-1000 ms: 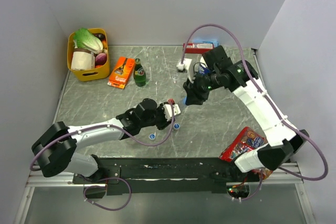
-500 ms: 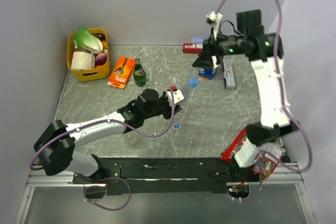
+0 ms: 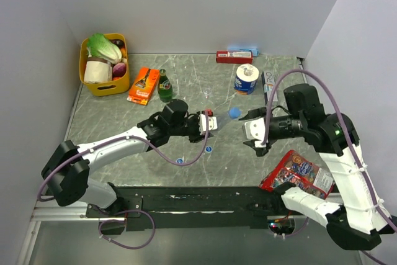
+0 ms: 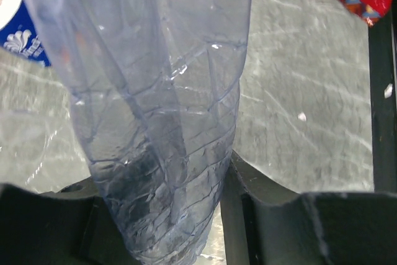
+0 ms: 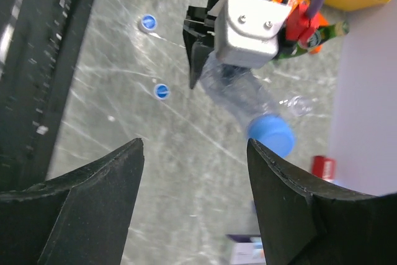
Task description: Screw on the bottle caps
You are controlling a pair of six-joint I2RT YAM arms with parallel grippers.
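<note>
Trouble could come at the cap, folks. Near the centre of the overhead view the slim clear plastic bottle (image 5: 239, 94) is clamped at its base in the left gripper (image 3: 211, 122) and held off the grey marbled table (image 3: 99, 116). Its neck points toward the right side of the frame, with a round blue plastic cap (image 5: 271, 133) on its mouth. I cannot tell whether that cap is threaded home or only perched. If it is merely seated, a tilt or a nudge could drop it.

The bottle walls look creased in the left wrist view, so a firm twist might spin or buckle the bottle instead of turning the cap.

Just right of the cap hangs the right gripper (image 3: 254, 133), jaws spread wide, holding nothing. If it closes off-axis, it could cock the cap and cross-thread it.

A loose blue cap (image 3: 209, 149) and a second loose cap (image 3: 179, 161) lie on the table below centre, waiting.

Now the poses. The left arm stretches from lower left diagonally up to centre. The right arm folds in from lower right, its wrist aimed left at the bottle.
</note>
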